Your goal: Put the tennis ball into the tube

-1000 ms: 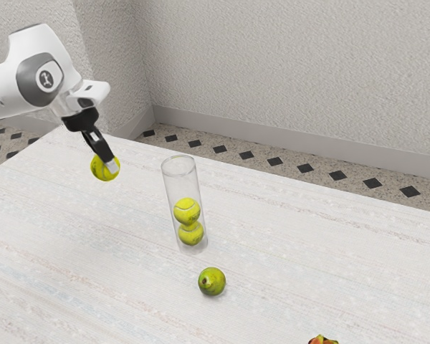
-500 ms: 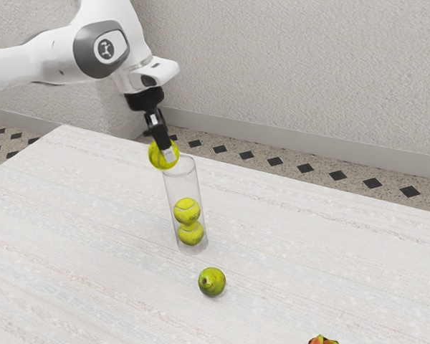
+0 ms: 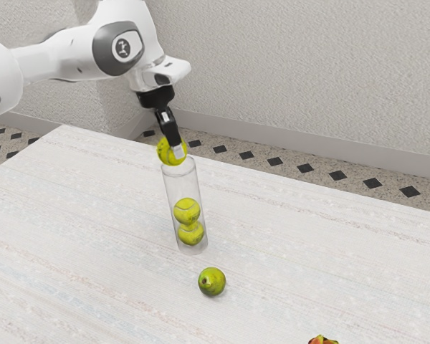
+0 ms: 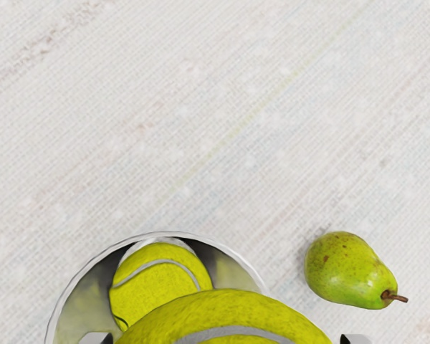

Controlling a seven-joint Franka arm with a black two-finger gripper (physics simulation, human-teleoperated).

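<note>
Centring over the tube, then a straight drop: that was the step. Desk [image 3: 301, 265] carried the lot. Tube [image 3: 171, 189] stood upright on it, open end up, with space above its contents. My claw [image 3: 175, 150] was closed on the tennis ball [image 3: 164, 153], gripped from both sides, right at or just above the tube's mouth. Couldn't tell if ball touched rim. Alignment unconfirmed too, so it needed a check before descent. Best approach: go down slow and vertical, no side load, since a light tube could tip. Release once the ball's underside was inside the rim, opening only enough to free it. Upper ball [image 3: 187, 211] and lower ball [image 3: 190, 233] sat stacked well below. Pear [image 3: 212, 282] lay near the tube's base, out of the drop path.
</note>
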